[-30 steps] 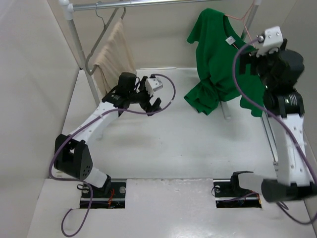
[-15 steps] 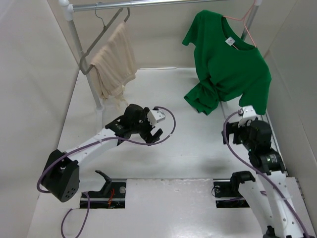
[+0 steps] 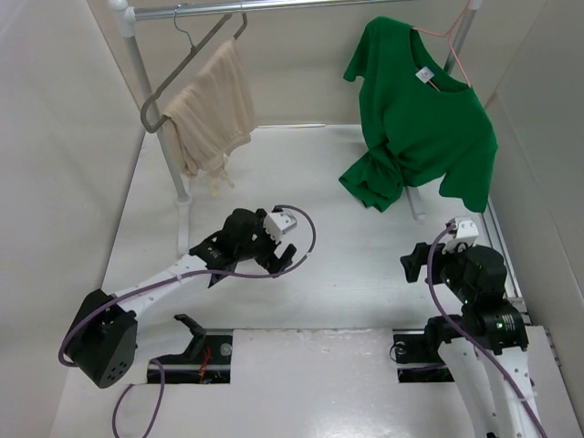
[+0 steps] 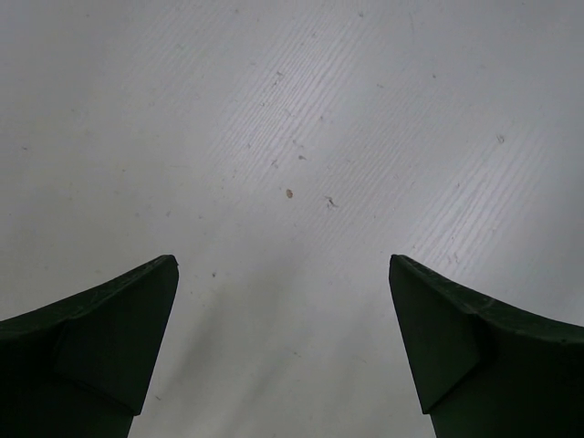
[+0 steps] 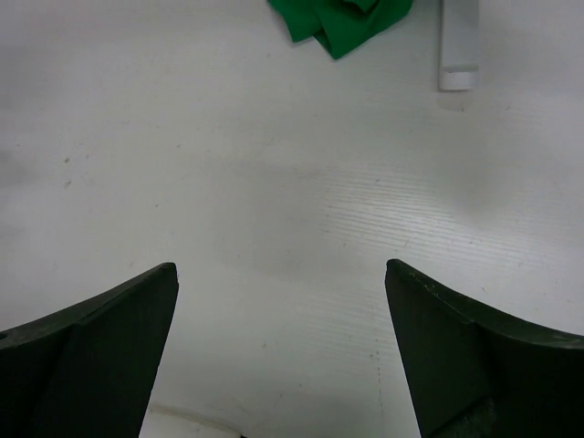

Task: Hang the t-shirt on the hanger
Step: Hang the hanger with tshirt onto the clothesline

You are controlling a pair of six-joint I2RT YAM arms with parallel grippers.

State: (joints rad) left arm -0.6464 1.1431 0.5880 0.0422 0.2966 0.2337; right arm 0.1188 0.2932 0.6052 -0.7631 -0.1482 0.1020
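T-shirt (image 3: 420,128) draped over hanger (image 3: 444,37) at upper right of frame, hanging lengthwise down-frame; right gripper (image 3: 415,263), fingers apart and empty, lies directly below it, nearer than left gripper (image 3: 285,254), likewise spread, at centre-left

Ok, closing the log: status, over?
Left gripper open, empty. Right gripper open, empty. T-shirt hanging on hanger, hem bunched. Beige garment apart, far left.

Bright even overhead light, soft faint shadows, sharp focus, dim wrist-view bottoms
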